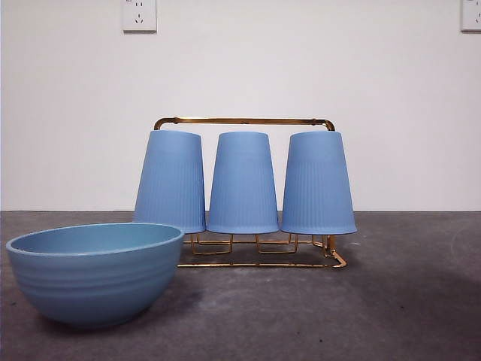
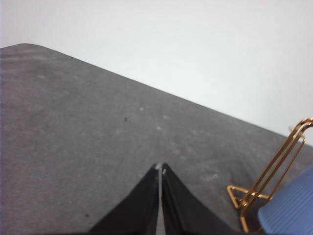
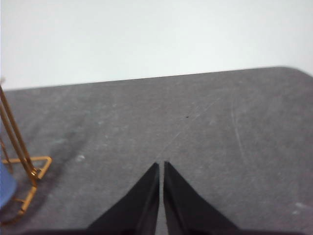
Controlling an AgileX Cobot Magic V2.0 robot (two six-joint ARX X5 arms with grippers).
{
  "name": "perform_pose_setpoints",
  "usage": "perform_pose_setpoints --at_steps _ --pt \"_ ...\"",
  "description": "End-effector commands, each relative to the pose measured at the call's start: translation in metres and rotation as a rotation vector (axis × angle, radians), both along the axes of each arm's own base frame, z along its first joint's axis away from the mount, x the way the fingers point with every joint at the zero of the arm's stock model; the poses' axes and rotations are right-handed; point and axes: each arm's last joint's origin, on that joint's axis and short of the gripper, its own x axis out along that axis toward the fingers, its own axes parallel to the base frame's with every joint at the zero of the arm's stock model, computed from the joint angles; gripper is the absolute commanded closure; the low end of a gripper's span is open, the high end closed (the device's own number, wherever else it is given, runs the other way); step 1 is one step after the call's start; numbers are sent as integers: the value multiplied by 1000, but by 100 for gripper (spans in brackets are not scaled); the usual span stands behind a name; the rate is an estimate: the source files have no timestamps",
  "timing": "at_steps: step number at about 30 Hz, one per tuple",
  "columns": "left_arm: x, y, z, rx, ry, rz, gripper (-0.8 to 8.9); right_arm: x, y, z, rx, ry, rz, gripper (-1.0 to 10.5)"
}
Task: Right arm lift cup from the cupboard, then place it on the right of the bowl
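Note:
Three periwinkle ribbed cups hang upside down on the gold wire cupboard (image 1: 248, 122): a left cup (image 1: 170, 180), a middle cup (image 1: 242, 183) and a right cup (image 1: 318, 183). The teal bowl (image 1: 94, 271) stands in front of the rack's left end. My right gripper (image 3: 160, 165) is shut and empty over bare table, beside the rack's end (image 3: 22, 161). My left gripper (image 2: 160, 167) is shut and empty beside the rack's other end (image 2: 274, 171), where an edge of a cup (image 2: 291, 210) shows. Neither arm shows in the front view.
The dark grey table (image 1: 406, 301) runs to the right of the bowl and in front of the rack. A white wall (image 1: 75, 113) with two sockets stands close behind the rack.

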Motion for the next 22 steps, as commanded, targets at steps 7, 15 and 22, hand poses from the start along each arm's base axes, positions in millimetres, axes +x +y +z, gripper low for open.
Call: perform_pose_setpoints --at_steps 7,15,22 --pt "1 -1 -5 -529 18 -45 806 0 4 0 604 29 97 931" --pt "-4 -9 15 -592 52 -334 802 -4 10 17 720 42 345 934" --pt "-7 -13 39 -485 129 -447 801 -9 14 43 662 56 481 935"
